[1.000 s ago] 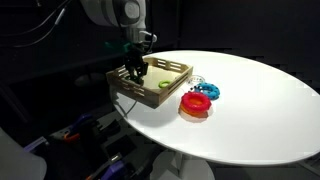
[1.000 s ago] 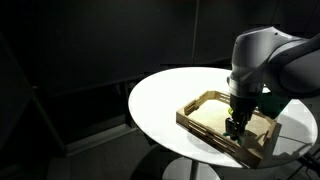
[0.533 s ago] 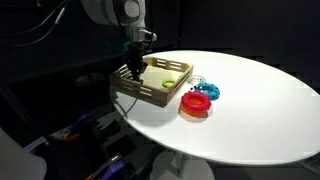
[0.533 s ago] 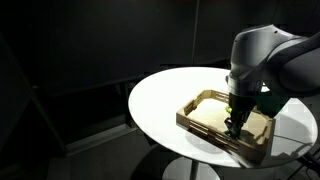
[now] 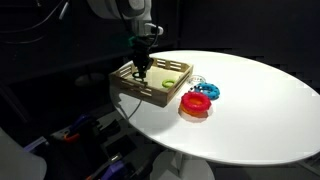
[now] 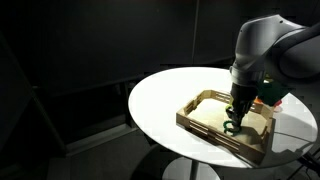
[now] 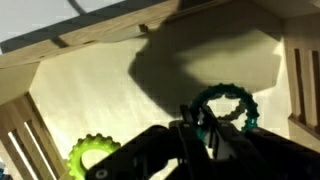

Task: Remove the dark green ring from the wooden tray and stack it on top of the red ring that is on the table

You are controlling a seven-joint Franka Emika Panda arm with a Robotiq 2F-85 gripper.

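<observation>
My gripper (image 7: 200, 119) is shut on the rim of the dark green ring (image 7: 241, 95) and holds it just above the floor of the wooden tray (image 7: 105, 30). In both exterior views the gripper (image 5: 142, 68) (image 6: 236, 117) hangs over the tray (image 5: 135, 90) (image 6: 205, 128); the ring (image 6: 231, 128) dangles under the fingers. The red ring (image 5: 195, 105) lies on the white table (image 5: 255, 110) beside the tray's near corner.
A bright yellow-green ring (image 7: 90, 155) (image 5: 168, 83) lies in the tray. A blue ring (image 5: 208, 92) lies on the table just behind the red ring. The tray sits near the table's edge (image 6: 150, 125). The surroundings are dark.
The gripper has risen a little inside the tray and shifted slightly toward the yellow-green ring, with the dark green ring in its fingers.
</observation>
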